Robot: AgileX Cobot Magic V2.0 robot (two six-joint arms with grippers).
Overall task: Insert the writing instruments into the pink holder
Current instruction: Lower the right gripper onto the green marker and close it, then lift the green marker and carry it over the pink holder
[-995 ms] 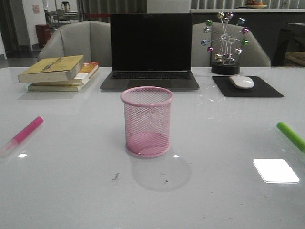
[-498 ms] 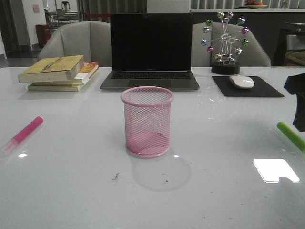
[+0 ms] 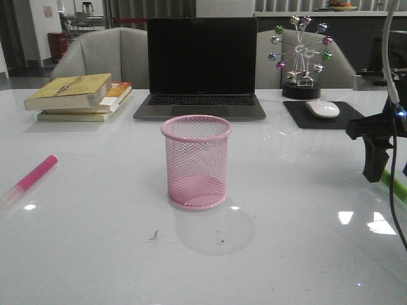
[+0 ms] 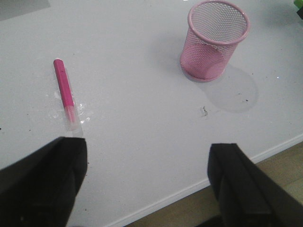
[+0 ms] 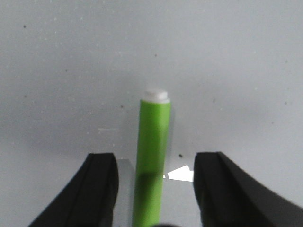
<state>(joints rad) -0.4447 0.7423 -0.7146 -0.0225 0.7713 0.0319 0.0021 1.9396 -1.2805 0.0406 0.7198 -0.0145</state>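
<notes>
the pink holder (image 3: 195, 162) is standing upright near the middle of the white table (image 3: 89, 241), nothing inside it. the pink marker (image 3: 30, 180) is lying flat on the table well to the holder's left, pale cap end toward the near edge. the green marker (image 3: 394, 184) is lying flat near the table's right edge, partly hidden in the front view by the right tool (image 5: 154, 189). that tool is sitting released, its jaws spread to either side of the green marker's barrel (image 5: 152, 156), neither finger (image 5: 97, 189) touching it. the left tool (image 4: 147, 189) is also sitting released, hanging over the near table edge, apart from the pink marker (image 4: 65, 92) and holding nothing.
</notes>
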